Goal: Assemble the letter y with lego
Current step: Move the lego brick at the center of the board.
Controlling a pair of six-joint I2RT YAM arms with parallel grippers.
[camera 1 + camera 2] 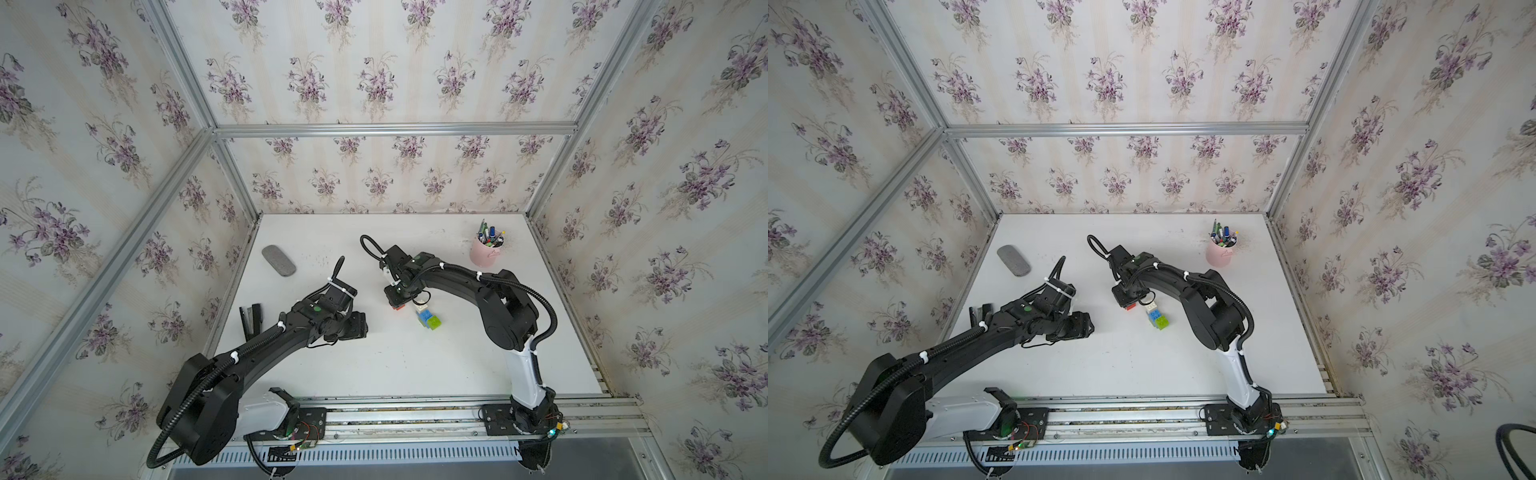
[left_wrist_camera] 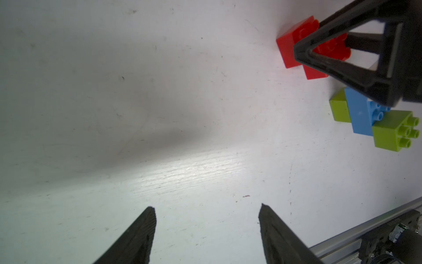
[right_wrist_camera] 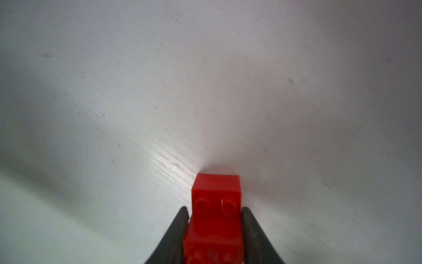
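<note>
Across the white table (image 1: 415, 365), my left gripper (image 2: 206, 206) hangs wide and empty at about nine o'clock of the bricks, I judge to leave the right one room. The right gripper (image 3: 214, 208) pinches the sides of the two joined red bricks (image 2: 287, 48). They sit on the table at about ten o'clock of the blue, green and cream fork (image 1: 428, 318), just beside it and not yet joined, probably the stem being lined up.
</note>
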